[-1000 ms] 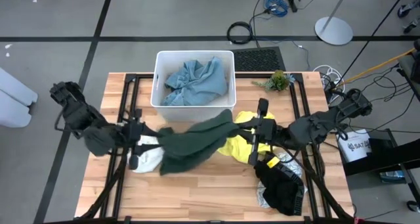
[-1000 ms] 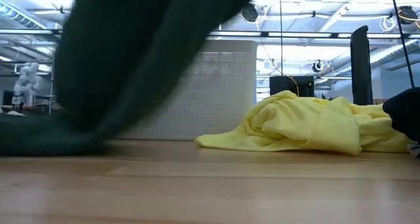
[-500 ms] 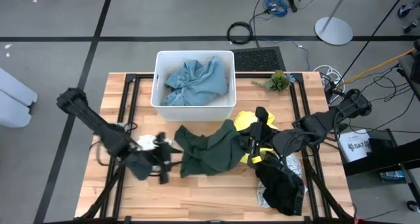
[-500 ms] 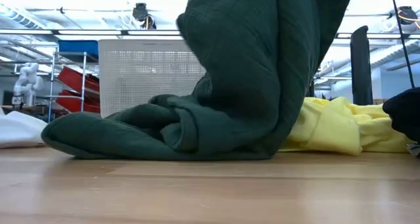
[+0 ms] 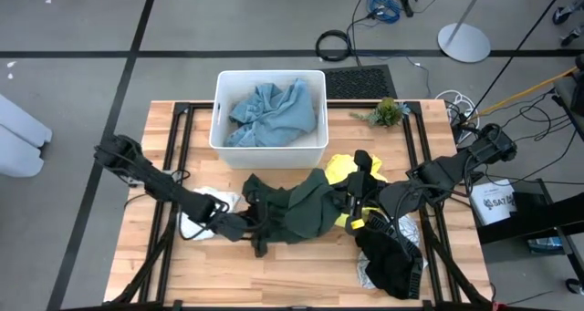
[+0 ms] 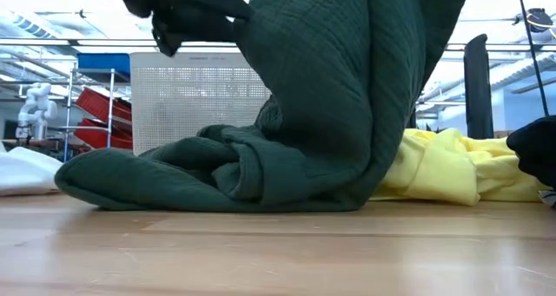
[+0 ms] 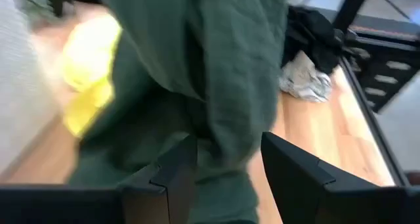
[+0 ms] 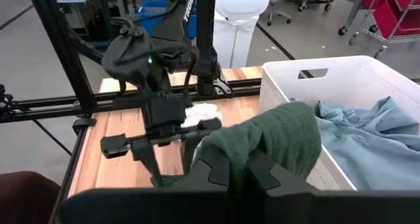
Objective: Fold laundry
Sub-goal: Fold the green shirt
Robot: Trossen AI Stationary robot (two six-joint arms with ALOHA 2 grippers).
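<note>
Your wooden table [image 5: 301, 265] carries the whole sorting job, and the white tub [image 5: 222, 119] at its far edge holds the light blue garment [image 5: 269, 110], parked out of the way; the dark green garment [image 5: 297, 211] is the piece in hand, lying mid-table in front of the tub with one end bunched on the wood and the other hauled up, which the low view shows as a tall hanging drape; that lift reads as an attempt to shake it open before folding. The yellow garment [image 5: 347, 197] lies just beside and partly under the green one, so watch for it dragging along; the black garment [image 5: 392, 261] sits nearer the front right with a grey-white patterned cloth [image 5: 365, 276] under it; a small white cloth [image 5: 205, 211] lies by the left arm. Your right gripper [image 8: 231, 171] has its jaws clamped on a fold of the green cloth, holding it raised; your left gripper [image 7: 226, 168] stands with jaws apart at the garment's low end, cloth between them, probably lining up a second hold.
</note>
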